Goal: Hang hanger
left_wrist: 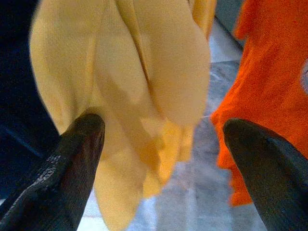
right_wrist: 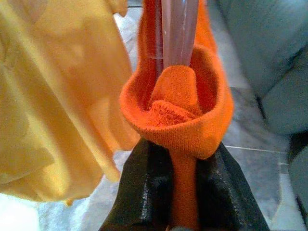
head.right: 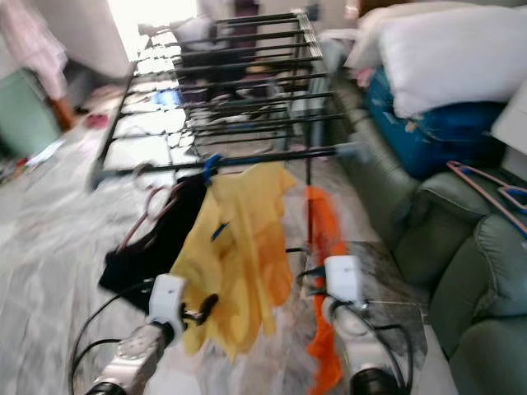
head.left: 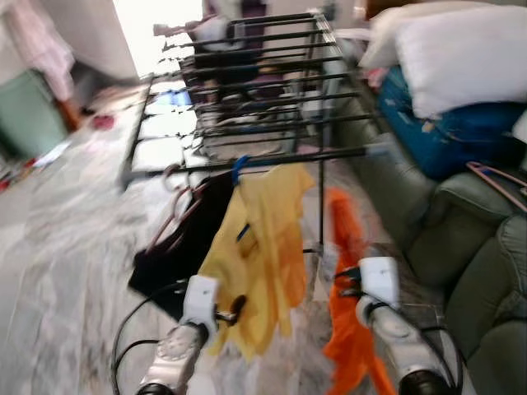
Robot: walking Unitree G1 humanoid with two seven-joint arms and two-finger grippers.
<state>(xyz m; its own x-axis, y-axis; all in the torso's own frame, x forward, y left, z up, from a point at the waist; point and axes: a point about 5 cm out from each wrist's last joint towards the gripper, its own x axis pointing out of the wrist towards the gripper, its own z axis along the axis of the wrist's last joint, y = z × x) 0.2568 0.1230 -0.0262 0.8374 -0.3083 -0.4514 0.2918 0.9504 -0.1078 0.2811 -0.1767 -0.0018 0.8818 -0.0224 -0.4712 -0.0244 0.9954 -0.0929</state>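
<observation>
A black drying rack stands ahead of me. On its front bar hang a yellow garment on a blue hanger and a black garment on a pink hanger. My right gripper is shut on an orange garment, and a pale pink hanger piece rises out of the cloth. This orange garment hangs low, to the right of the yellow one and below the front bar. My left gripper is open just short of the yellow garment's lower hem.
A green sofa runs along the right, with white pillows, a blue bag and spare pink hangers on it. Marble floor lies around the rack. A green bin stands far left.
</observation>
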